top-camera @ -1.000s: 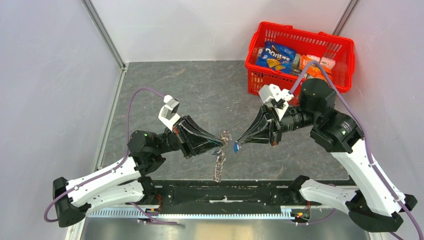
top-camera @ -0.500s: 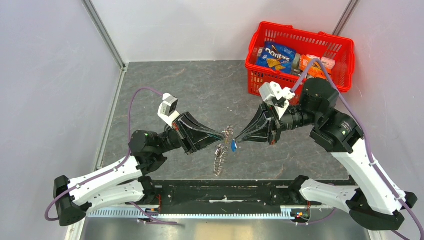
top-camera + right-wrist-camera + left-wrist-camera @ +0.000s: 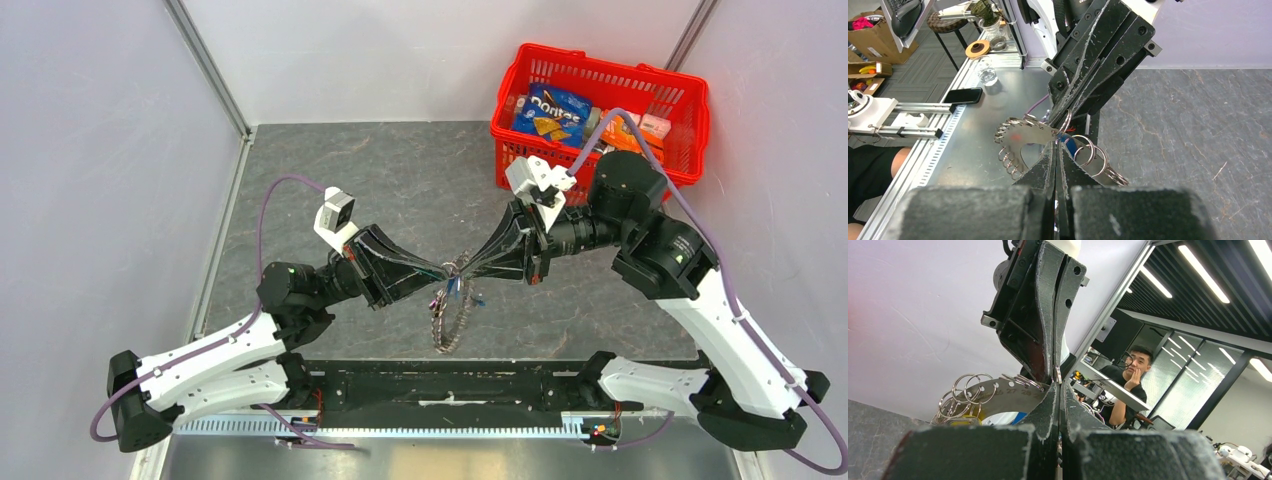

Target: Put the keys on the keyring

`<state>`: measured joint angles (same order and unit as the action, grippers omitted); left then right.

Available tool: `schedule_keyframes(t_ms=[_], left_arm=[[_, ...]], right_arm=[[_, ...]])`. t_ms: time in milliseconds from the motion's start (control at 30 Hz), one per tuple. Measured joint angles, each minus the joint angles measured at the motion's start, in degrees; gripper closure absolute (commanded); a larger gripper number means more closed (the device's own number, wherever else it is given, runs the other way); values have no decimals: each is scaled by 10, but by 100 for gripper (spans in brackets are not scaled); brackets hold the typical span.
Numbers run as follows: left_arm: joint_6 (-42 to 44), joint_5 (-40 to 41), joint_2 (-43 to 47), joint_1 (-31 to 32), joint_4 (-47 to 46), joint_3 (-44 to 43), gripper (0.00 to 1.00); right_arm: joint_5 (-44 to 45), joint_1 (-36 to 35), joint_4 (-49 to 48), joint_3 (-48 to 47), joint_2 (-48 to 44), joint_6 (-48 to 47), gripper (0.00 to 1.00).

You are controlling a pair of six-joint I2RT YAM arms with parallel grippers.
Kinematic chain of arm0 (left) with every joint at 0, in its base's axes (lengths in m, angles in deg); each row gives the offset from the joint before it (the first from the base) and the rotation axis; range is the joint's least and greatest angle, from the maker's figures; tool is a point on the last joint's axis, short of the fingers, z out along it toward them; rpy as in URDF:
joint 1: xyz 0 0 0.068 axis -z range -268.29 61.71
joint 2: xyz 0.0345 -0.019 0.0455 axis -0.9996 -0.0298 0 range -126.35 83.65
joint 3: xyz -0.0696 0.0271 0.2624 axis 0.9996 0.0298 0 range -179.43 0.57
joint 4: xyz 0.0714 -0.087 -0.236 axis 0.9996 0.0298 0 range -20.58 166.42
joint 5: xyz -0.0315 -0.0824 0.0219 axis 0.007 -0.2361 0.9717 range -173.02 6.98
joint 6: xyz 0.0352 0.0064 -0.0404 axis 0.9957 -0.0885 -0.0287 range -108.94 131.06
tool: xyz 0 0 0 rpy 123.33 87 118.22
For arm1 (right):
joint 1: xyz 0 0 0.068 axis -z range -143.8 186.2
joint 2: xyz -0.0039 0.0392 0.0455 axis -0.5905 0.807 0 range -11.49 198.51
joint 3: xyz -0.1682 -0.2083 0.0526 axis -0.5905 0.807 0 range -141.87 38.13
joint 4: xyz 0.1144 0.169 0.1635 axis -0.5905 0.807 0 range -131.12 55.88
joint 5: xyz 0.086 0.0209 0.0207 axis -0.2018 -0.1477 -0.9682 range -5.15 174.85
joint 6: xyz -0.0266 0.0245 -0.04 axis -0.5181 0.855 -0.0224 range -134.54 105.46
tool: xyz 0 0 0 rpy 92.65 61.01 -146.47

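Note:
The keyring (image 3: 450, 322) is a flat loop of silvery plate crowded with small split rings. It hangs from my left gripper (image 3: 445, 272), which is shut on its upper edge. In the left wrist view the numbered plate (image 3: 993, 396) and a yellow tag (image 3: 959, 421) show left of my gripper (image 3: 1058, 386). My right gripper (image 3: 467, 272) is shut on a key with a blue head (image 3: 456, 288). Its tip meets the left one tip to tip. In the right wrist view the blue head (image 3: 1069, 145) sits among the rings at my gripper (image 3: 1057, 146), against the plate (image 3: 1024, 135).
A red basket (image 3: 520, 165) with snack packs stands at the back right, close behind the right arm. Metal frame posts rise at the back corners. The black rail (image 3: 450, 385) with the arm bases runs along the near edge under the hanging loop.
Both grippers have closed the gap and now meet tip to tip. The blue key has moved left into the rings. The hanging loop has swung and shows wider.

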<state>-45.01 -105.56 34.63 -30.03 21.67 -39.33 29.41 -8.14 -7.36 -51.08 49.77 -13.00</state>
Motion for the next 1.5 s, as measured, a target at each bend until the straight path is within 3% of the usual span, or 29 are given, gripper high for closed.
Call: schedule_keyframes(t_ms=[1500], left_arm=[[-11,0,-1,0,-20,9,98]], right_arm=[[65,-47,33,-21,-2,-33,100]])
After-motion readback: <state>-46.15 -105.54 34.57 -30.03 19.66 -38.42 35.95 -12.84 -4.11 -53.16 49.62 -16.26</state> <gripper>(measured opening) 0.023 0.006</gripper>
